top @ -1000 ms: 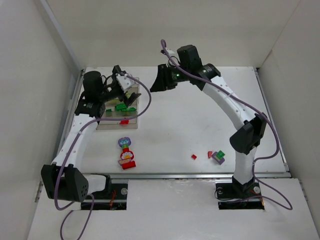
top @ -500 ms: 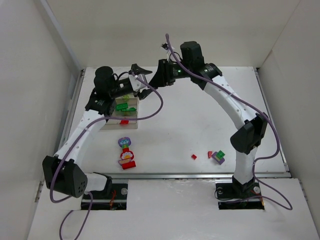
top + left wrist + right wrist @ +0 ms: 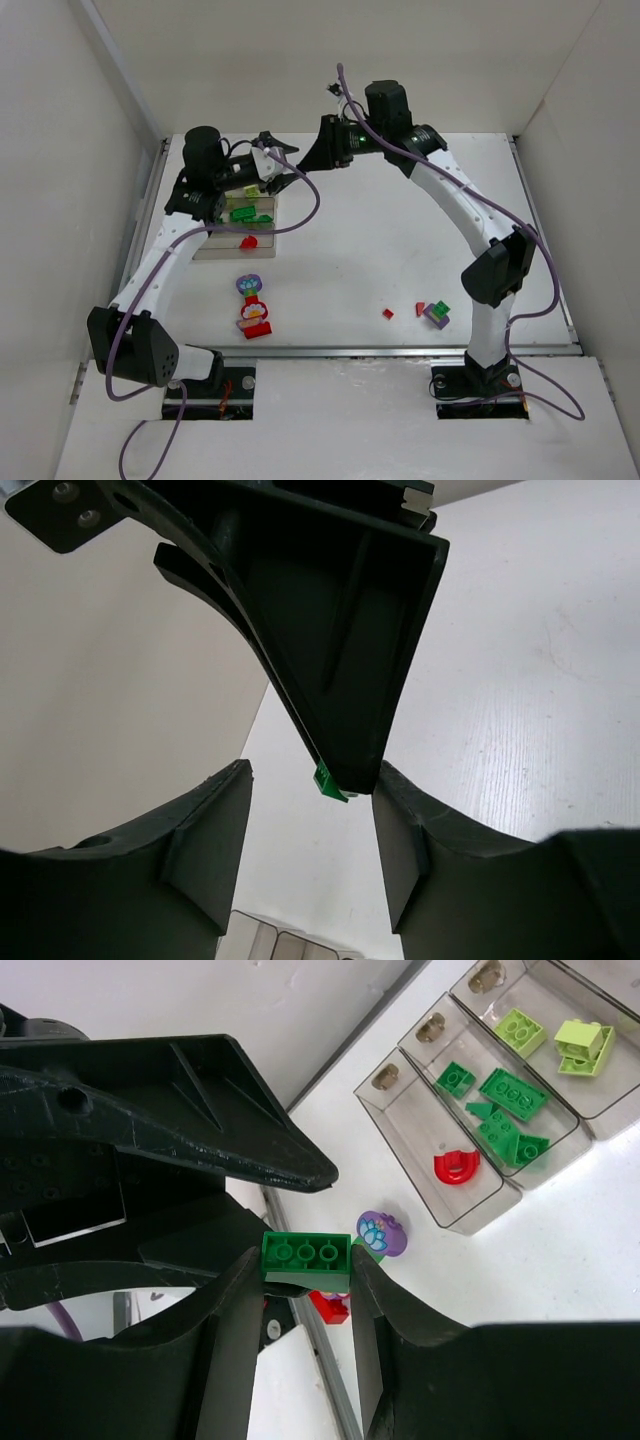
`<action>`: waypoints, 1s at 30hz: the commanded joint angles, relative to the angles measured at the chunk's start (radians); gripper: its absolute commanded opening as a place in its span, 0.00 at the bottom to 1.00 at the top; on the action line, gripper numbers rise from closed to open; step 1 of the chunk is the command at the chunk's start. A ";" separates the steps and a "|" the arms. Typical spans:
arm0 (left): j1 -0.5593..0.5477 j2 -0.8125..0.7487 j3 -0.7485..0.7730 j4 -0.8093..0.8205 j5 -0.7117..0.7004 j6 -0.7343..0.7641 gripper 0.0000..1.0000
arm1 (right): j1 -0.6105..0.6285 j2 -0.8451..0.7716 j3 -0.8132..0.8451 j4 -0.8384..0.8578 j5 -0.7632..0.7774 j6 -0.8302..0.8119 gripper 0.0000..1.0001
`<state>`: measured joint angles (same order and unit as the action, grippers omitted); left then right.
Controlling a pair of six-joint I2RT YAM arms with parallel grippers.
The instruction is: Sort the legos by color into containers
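Wrist view, not overhead, shows right gripper's (image 3: 306,1272) brick (image 3: 306,1254).

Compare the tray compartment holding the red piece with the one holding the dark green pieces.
The red compartment holds one red piece; the dark green compartment holds about five dark green pieces. The red piece is rounded; the dark green pieces are flat plates and wedges. The red compartment ends the row; the dark green compartment lies between it and the lime bricks. Both are clear, brownish, narrow and alike in size.
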<state>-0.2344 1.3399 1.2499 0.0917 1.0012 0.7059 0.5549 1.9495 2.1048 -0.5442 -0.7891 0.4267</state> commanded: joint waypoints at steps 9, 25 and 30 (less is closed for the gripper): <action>-0.005 -0.031 0.000 0.025 0.036 0.055 0.39 | 0.005 0.002 0.015 0.055 -0.050 0.014 0.00; -0.014 -0.068 -0.050 0.006 0.045 0.092 0.04 | 0.005 -0.008 -0.006 0.082 -0.102 0.041 0.01; -0.014 -0.068 -0.059 0.006 0.013 0.092 0.00 | 0.005 0.003 -0.006 0.082 -0.102 0.050 0.25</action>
<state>-0.2478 1.3075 1.2041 0.0708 1.0153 0.7963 0.5507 1.9568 2.0930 -0.5102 -0.8375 0.4767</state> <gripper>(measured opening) 0.168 0.418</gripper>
